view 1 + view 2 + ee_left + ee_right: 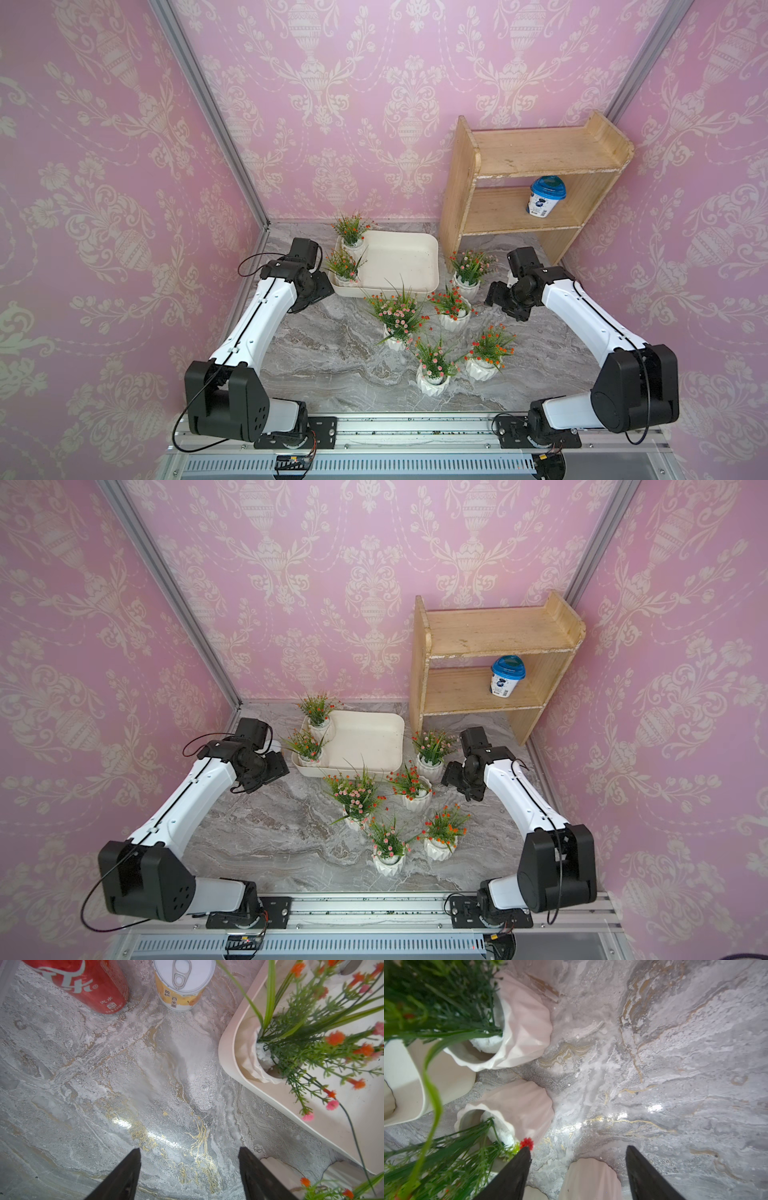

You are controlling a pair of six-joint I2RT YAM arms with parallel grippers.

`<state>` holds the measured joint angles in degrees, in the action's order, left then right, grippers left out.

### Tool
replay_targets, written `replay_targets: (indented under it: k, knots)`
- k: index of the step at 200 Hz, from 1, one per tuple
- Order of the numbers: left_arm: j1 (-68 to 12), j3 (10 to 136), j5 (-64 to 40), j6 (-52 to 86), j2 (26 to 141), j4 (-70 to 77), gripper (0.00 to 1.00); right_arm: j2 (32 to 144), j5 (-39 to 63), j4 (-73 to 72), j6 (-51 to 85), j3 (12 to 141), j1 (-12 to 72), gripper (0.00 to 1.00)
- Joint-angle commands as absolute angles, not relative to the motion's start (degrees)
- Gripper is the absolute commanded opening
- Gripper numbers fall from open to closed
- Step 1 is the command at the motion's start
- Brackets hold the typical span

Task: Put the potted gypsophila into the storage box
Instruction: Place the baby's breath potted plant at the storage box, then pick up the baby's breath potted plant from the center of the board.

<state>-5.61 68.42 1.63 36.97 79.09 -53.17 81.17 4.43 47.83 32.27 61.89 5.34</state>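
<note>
A grey marble table [332, 365] sits between pink flowered walls. The storage box [399, 257] [365, 737] lies just left of the middle in both top views. It is cream-white and shallow. Two potted gypsophila stand upright inside it along its left side: the back pot [352, 245] in its upper left corner and the front pot [344, 279] in its lower left corner. Five more pots stand on the table below and right of the box, and the right-hand pot [467, 286] is one of them.

The left gripper [322, 286] [189, 1149] hangs just beside the box's lower left corner, fingers spread and holding nothing. The right gripper [494, 295] [576, 1147] hangs near the right-hand pot — fingers spread too, gripping nothing.

At the upper right a wooden shelf [540, 166] holds a blue-lidded cup [547, 196]. The left wrist view shows a red can [83, 985] and a yellow can [182, 991] on the marble.
</note>
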Motion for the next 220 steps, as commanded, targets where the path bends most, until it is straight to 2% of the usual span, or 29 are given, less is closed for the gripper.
replay_targets:
  k: [1,61,103,220]
  knots:
    - [-4.74,67.7,0.23,36.62,78.57,-52.99,0.76,80.6,2.16,49.04,32.55,63.09,3.56,0.76]
    - [-4.28,67.07,-0.09,36.83,78.66,-52.37,0.76,82.57,5.5,47.77,33.06,62.55,2.53,0.76]
    - [-4.21,67.02,-0.52,37.22,78.93,-52.21,0.76,84.82,5.78,46.43,33.65,63.01,9.15,0.74]
    - [-4.21,67.32,-0.54,37.13,78.83,-52.61,0.77,85.71,7.34,43.53,36.54,61.31,14.03,0.67]
